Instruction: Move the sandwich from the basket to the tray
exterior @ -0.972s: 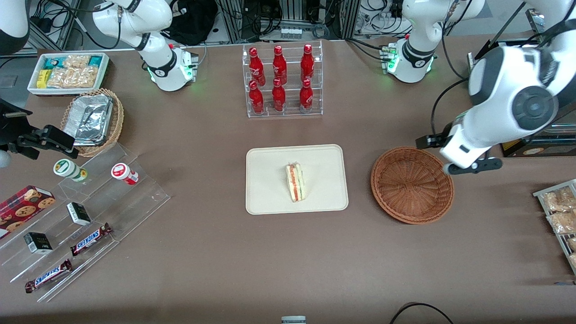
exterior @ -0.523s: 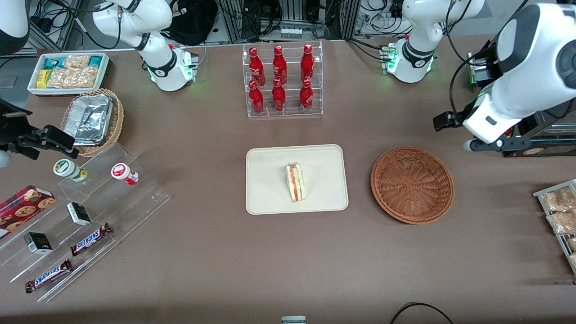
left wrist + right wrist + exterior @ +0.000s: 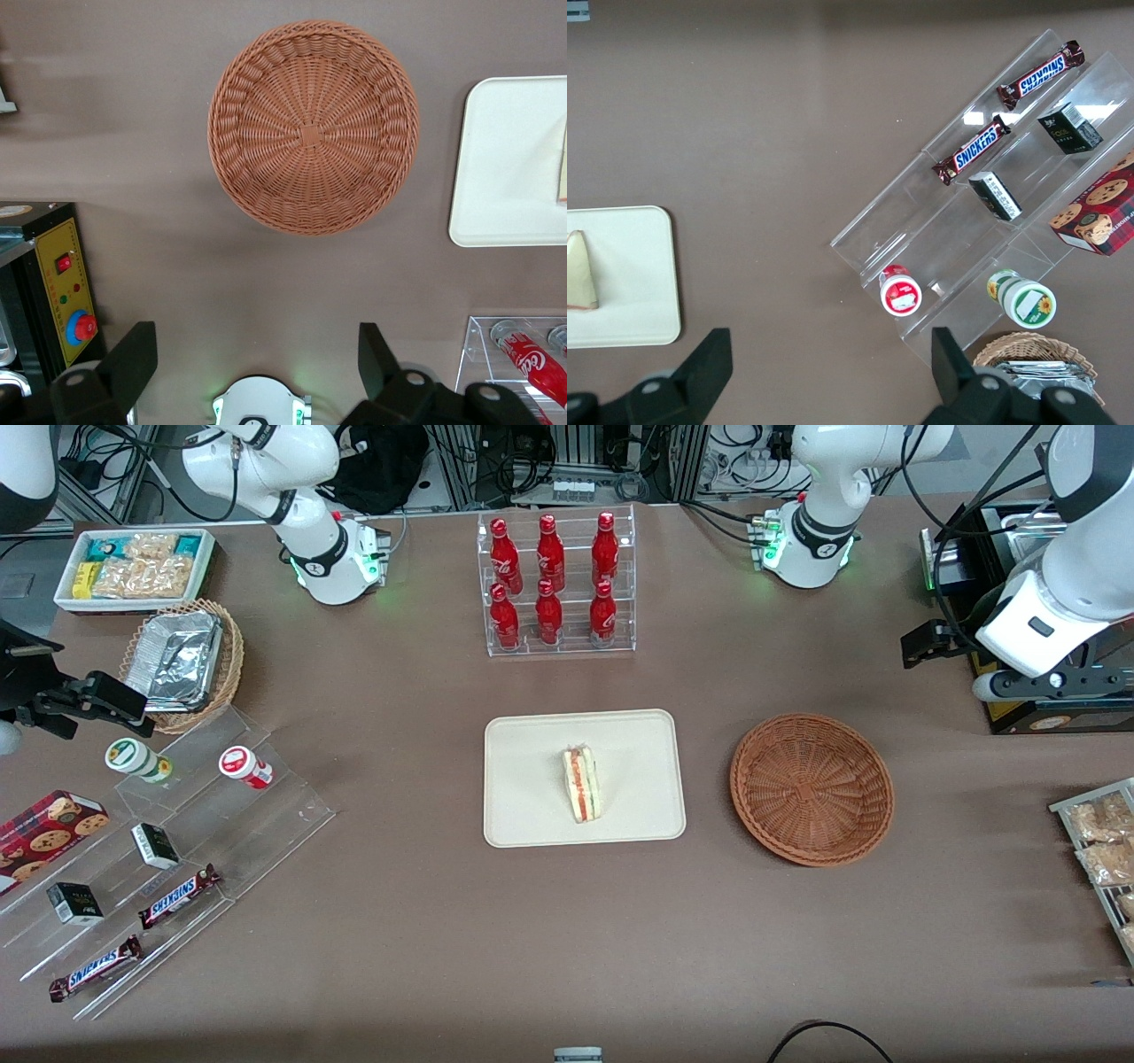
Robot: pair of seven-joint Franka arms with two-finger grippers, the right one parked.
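Sandwich [image 3: 581,783] lay on the tray [image 3: 532,815], basket [image 3: 811,788] beside it. Gripper [image 3: 252,363] hung high toward the working arm's end, fingers [image 3: 133,359] spread, holding nothing.

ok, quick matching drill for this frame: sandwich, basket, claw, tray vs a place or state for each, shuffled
1 sandwich
2 basket
3 claw
4 tray

a open, up near the working arm's end of the table
b empty, on the table beside the tray
c lying on the tray
d nearer the front camera than the bottle rack

Pairs: 1-c, 2-b, 3-a, 4-d
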